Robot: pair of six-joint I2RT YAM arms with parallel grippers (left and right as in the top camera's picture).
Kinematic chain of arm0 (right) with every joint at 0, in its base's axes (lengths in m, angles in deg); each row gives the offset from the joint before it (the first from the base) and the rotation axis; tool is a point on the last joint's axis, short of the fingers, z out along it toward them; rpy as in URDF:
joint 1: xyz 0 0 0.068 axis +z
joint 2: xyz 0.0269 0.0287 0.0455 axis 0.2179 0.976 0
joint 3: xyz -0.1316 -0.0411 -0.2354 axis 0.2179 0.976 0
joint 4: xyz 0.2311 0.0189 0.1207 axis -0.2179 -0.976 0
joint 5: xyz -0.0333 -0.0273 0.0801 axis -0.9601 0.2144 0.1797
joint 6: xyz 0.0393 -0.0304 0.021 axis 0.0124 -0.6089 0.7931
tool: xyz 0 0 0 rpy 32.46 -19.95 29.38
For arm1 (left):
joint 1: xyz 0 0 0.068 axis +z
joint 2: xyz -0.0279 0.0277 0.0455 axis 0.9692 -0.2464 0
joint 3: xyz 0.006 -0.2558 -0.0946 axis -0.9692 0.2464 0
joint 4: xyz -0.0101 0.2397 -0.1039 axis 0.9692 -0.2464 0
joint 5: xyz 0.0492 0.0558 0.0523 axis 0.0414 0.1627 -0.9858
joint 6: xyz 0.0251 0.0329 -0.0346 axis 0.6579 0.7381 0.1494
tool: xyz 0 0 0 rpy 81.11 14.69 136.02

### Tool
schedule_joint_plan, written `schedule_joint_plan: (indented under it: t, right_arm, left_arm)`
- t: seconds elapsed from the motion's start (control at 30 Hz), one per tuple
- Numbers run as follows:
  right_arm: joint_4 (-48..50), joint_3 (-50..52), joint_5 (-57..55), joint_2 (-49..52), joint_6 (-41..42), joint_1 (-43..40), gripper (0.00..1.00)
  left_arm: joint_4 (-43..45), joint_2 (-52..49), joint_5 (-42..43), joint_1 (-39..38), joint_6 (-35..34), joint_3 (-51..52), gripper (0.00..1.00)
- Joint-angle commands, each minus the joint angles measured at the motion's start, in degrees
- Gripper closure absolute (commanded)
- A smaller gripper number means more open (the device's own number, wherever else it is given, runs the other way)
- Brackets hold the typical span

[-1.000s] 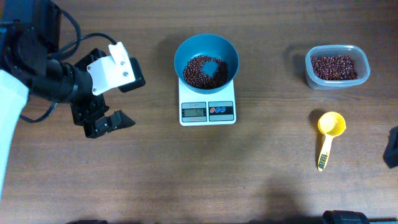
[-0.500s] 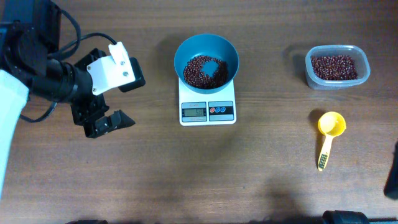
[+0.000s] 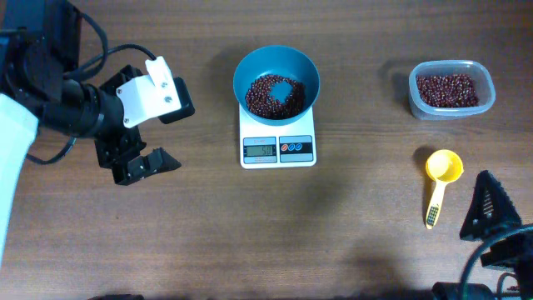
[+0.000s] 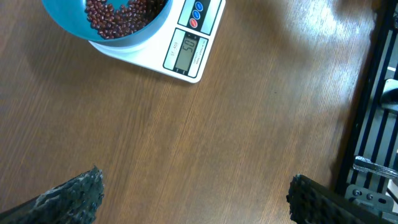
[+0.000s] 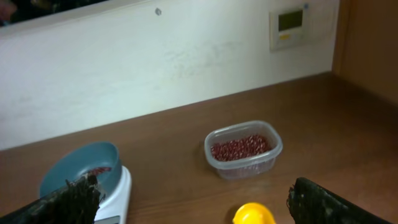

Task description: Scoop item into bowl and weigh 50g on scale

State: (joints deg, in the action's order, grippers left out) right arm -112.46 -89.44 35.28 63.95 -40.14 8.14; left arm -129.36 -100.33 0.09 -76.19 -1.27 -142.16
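The blue bowl stands on the white scale and holds a layer of reddish-brown beans. The scale's display reads 50 in the left wrist view, where the bowl also shows. My left gripper is open and empty, left of the scale. My right gripper is open and empty at the lower right, beside a yellow scoop. The right wrist view shows the bowl, the scoop and wide-apart fingertips.
A clear plastic tub with more beans stands at the back right; it also shows in the right wrist view. A white wall with a small panel rises behind the table. A black metal frame runs along the table's edge.
My right gripper has come into the overhead view at the lower right, beside the scoop. The left arm, bowl and scale have not moved.
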Motion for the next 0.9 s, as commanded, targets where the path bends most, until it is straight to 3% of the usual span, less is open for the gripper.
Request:
schedule_joint_plan:
  t: [0.0, 0.13, 0.4, 0.87]
  right_arm:
    - [2.8, 1.9, 0.8, -0.6, -5.2, 0.3, 0.01]
    - [10.4, 8.1, 4.0, -0.6, -10.9, 0.3, 0.01]
    - [32.8, 29.0, 7.5, -0.6, -12.4, 0.3, 0.01]
    - [48.1, 40.9, 11.4, -0.6, -12.8, 0.3, 0.01]
  left_arm:
    - [-0.1, 0.2, 0.4, 0.3, 0.9, 0.0, 0.01]
    - [-0.1, 0.2, 0.4, 0.3, 0.9, 0.0, 0.01]
    - [-0.1, 0.2, 0.4, 0.3, 0.9, 0.0, 0.01]
    - [-0.1, 0.2, 0.4, 0.3, 0.9, 0.0, 0.01]
